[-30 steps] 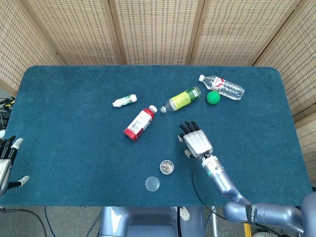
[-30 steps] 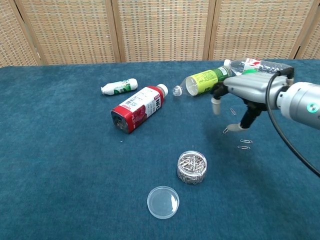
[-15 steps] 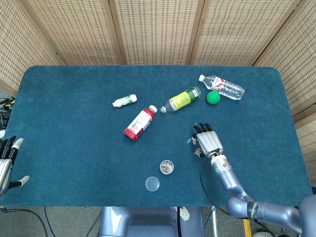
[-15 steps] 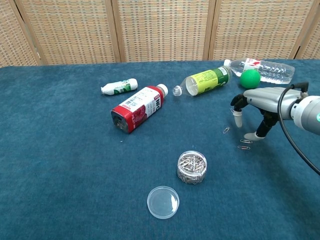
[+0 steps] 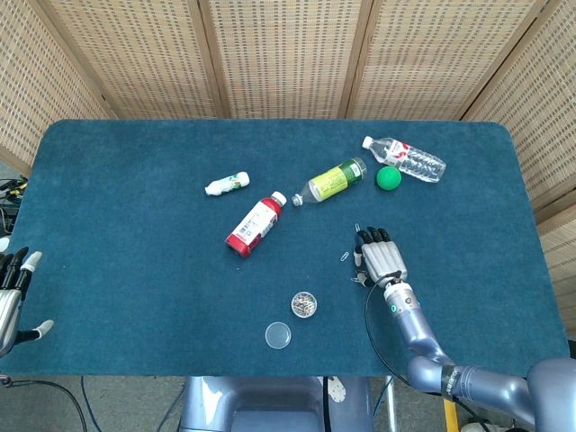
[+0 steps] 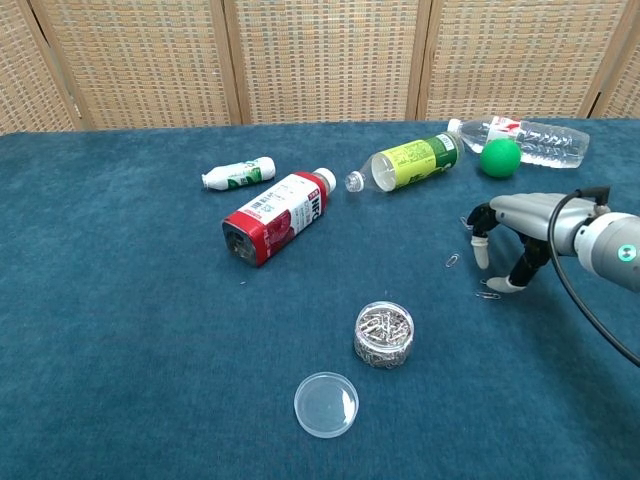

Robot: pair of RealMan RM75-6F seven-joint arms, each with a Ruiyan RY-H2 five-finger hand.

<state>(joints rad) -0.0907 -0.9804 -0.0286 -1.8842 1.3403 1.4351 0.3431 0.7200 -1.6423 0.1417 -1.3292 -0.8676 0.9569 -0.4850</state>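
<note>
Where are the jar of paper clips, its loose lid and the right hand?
jar of paper clips (image 6: 384, 335), chest view, on its clear side wall.
loose lid (image 6: 326, 404), chest view, middle of the clear disc.
right hand (image 6: 512, 224), chest view, on the back of the hand, above the fingers.

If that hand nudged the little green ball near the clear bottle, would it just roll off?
Probably. The green ball is round and lies loose on the table, so a push would likely send it rolling. The carpet-like blue cover might slow it. The clear water bottle right behind it could stop it on that side. It looks small, so probably light.
</note>
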